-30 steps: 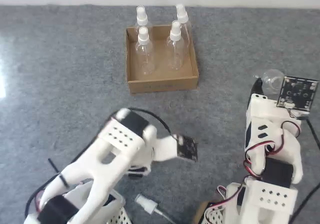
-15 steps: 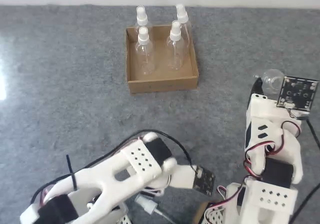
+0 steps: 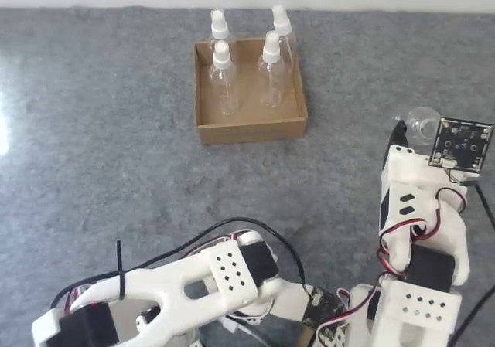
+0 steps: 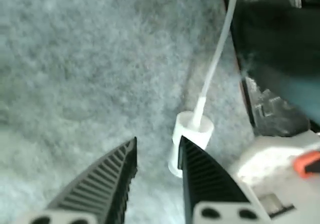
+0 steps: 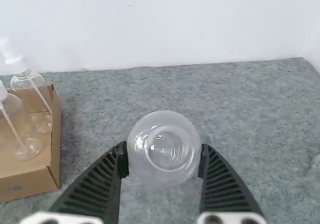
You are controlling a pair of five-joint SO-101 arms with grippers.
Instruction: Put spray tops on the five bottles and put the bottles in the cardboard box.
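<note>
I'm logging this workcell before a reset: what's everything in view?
mat: one, grey, covering the table.
cardboard box: one, brown, far middle.
capped bottles: four, clear with white spray tops, upright in the box.
fifth bottle: one, clear, no top, held at the right side.
spray top: one, white with tube, lying on the mat near the front.
left gripper: black fingers, open, beside the spray top.
right gripper: black fingers, shut on the fifth bottle.
</note>
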